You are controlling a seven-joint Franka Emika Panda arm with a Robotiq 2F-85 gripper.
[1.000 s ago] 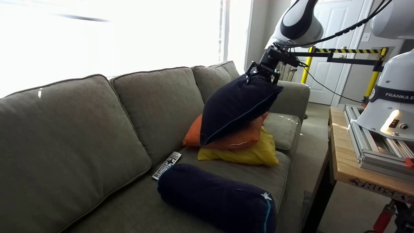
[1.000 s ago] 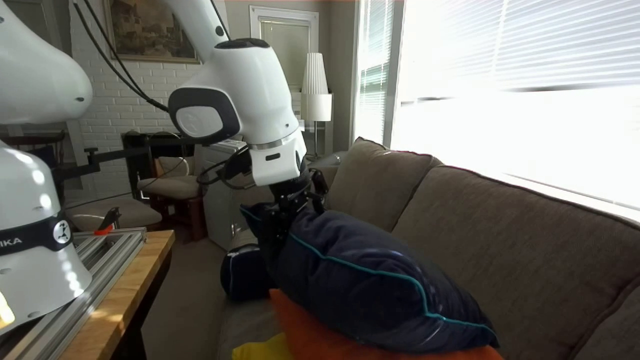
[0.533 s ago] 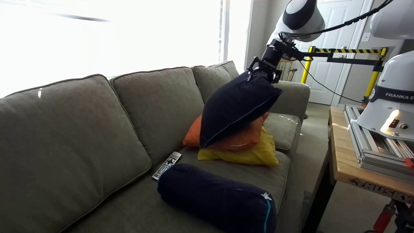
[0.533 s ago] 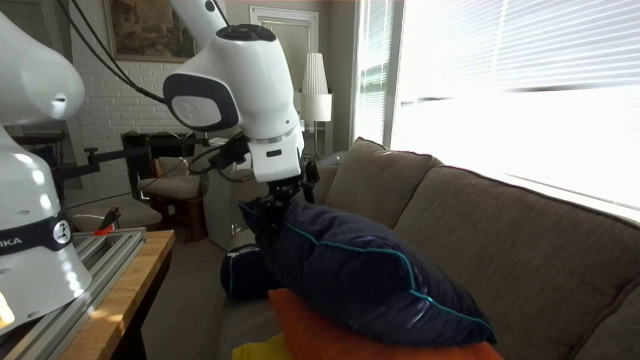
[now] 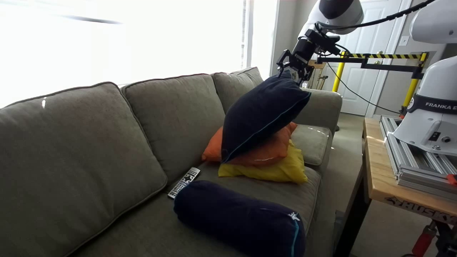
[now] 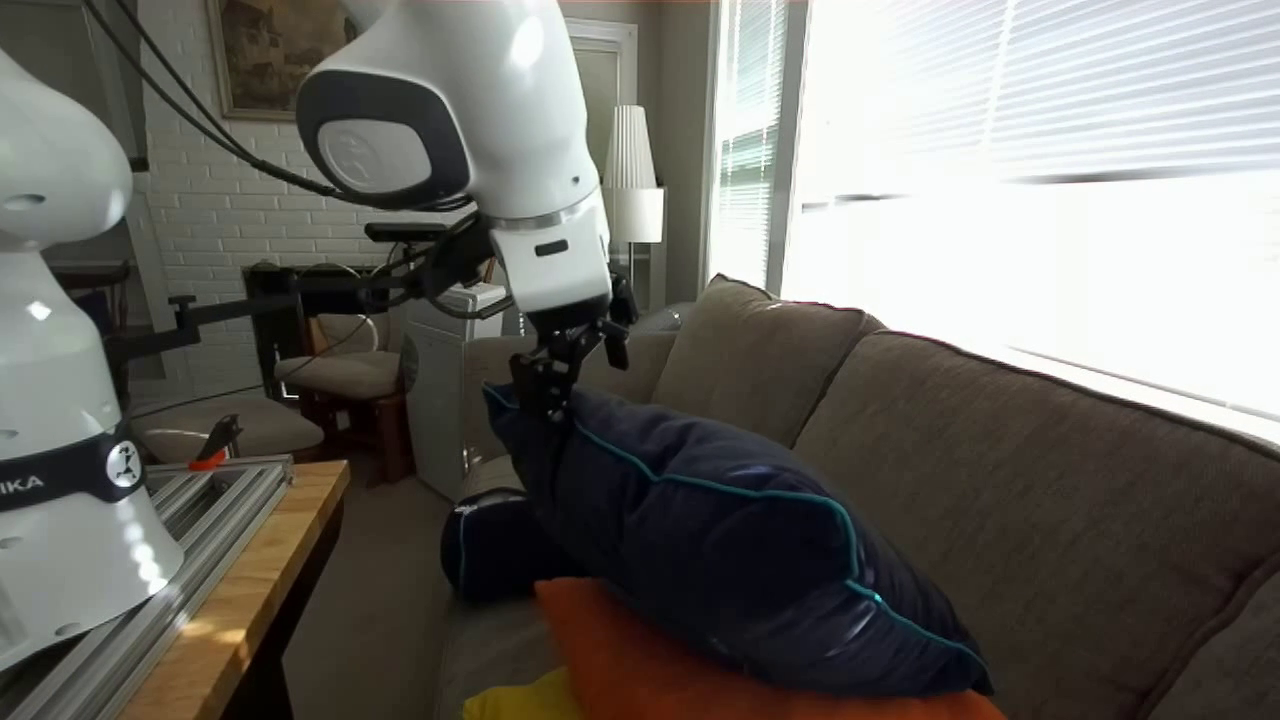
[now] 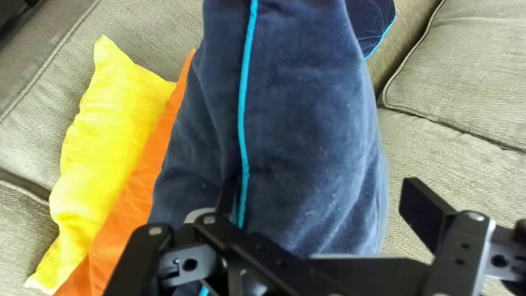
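Rising from navy pillow (image 5: 262,116), jaws spread

Soft-sheened, velvety cloth covers the navy pillow (image 7: 304,123) near my matt black gripper (image 7: 322,199), as I view smooth cloth on the yellow pillow (image 7: 102,144), coarse woven fabric on the sofa (image 5: 178,114), a glossy finish on the arm (image 6: 530,130), smooth wood on the bench (image 5: 379,164) and dull metal on the rails (image 5: 423,182).

The hand (image 5: 289,78) has risen; the navy pillow (image 5: 262,116) seemingly shifted.
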